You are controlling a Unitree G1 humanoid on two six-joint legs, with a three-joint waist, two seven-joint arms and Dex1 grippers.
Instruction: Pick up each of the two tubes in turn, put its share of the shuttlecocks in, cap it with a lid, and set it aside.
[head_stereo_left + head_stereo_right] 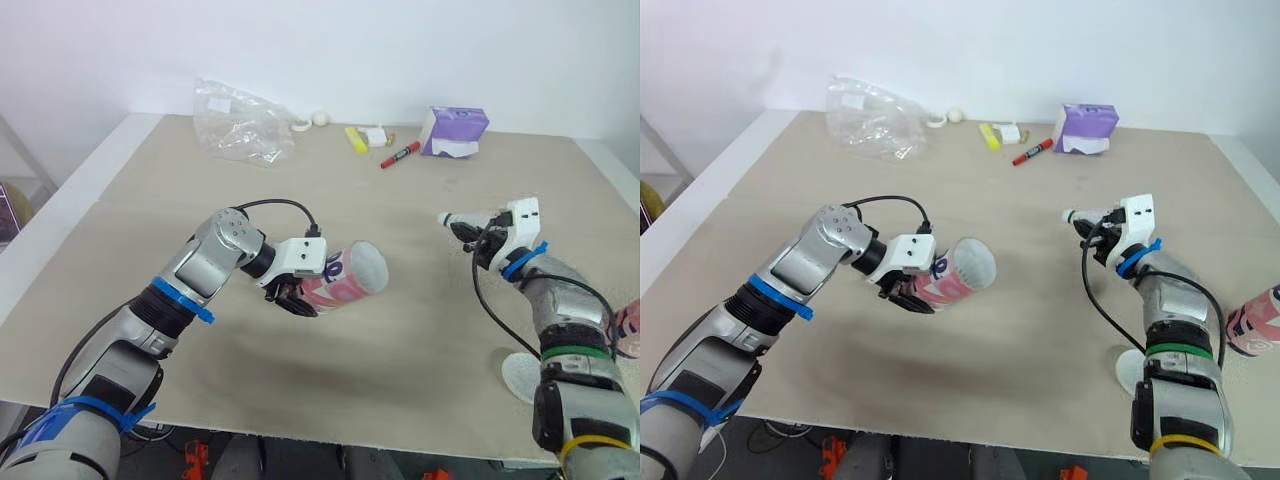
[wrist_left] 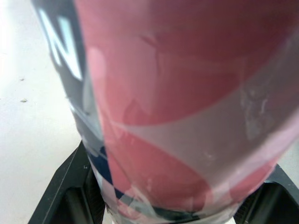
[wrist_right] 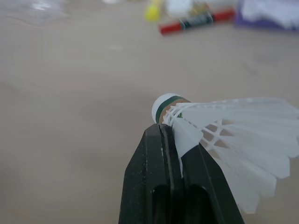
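Tube [image 1: 352, 276] is tilted above the table [image 1: 400, 350], clamped in my left gripper [image 1: 292, 298], mouth facing right. My right gripper [image 3: 180, 140] pinches the shuttlecock [image 3: 224, 135] by its feathers, well apart from that mouth. Risk: that thin hold could let it twist and catch the rim.

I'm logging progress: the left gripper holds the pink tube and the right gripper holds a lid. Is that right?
Not quite. The right wrist view shows the right gripper shut on a shuttlecock, not a lid. The left gripper does hold the pink tube.
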